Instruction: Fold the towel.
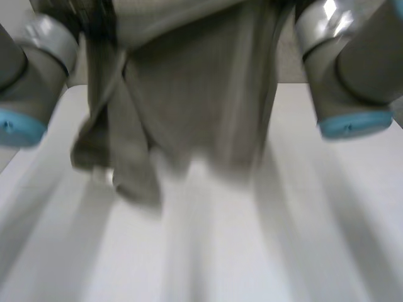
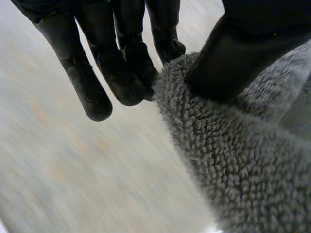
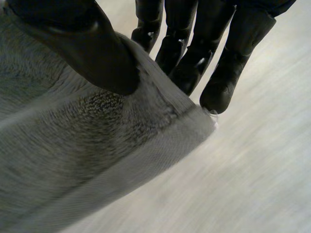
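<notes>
A grey terry towel (image 1: 189, 94) hangs in the air between both arms, its lower edge dangling just above the white table (image 1: 252, 251). In the left wrist view my left hand (image 2: 121, 73) pinches a corner of the towel (image 2: 233, 165) between thumb and fingers. In the right wrist view my right hand (image 3: 194, 58) pinches another corner of the towel (image 3: 97, 145), at its hemmed edge, the thumb pressing the cloth against the fingers. The left side of the hanging towel is bunched and twisted; the right side hangs flatter.
The grey left arm (image 1: 25, 69) and right arm (image 1: 346, 69), with light-blue caps, flank the towel. The white table stretches out below and in front of the hanging cloth.
</notes>
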